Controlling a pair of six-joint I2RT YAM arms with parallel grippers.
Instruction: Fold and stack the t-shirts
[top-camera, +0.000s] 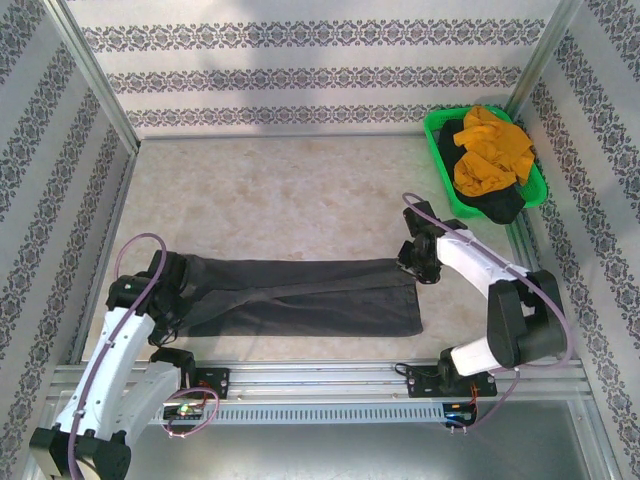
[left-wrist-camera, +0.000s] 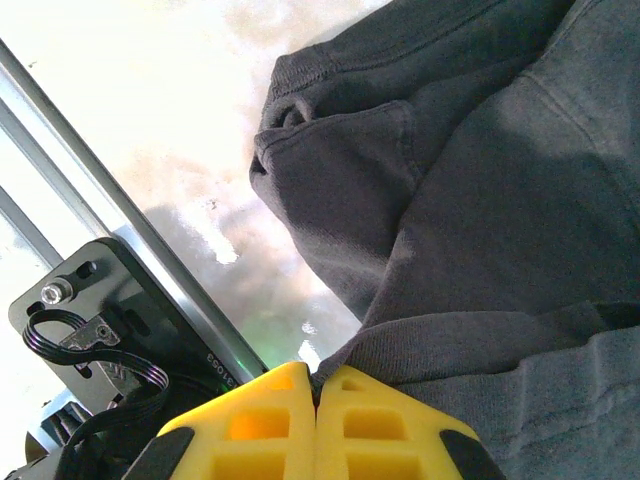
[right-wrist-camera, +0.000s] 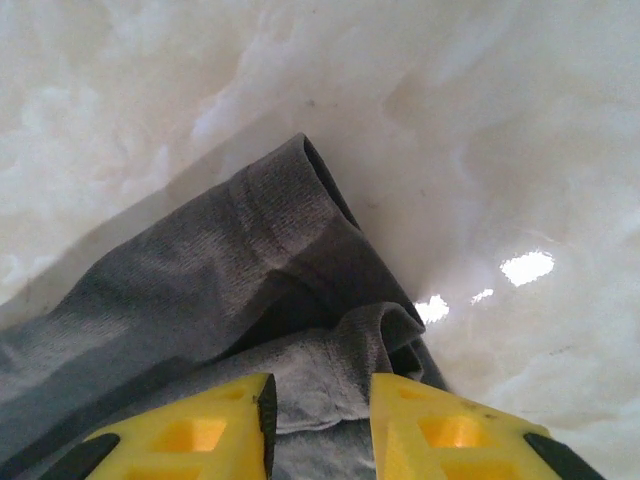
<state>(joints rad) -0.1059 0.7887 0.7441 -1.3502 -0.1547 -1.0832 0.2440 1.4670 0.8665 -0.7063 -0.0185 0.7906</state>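
A dark charcoal-grey t-shirt lies stretched in a long band across the near part of the table. My left gripper is at its left end, and in the left wrist view that gripper is shut on a hem of the grey cloth. My right gripper is over the shirt's right end. In the right wrist view its jaws stand apart, and a folded edge of the shirt lies loose between them. A mustard-orange t-shirt and a blackish one are heaped in the basket.
The green plastic basket sits in the far right corner against the patterned walls. An aluminium rail runs along the near table edge, close below the shirt, and shows beside my left gripper as a metal rail.
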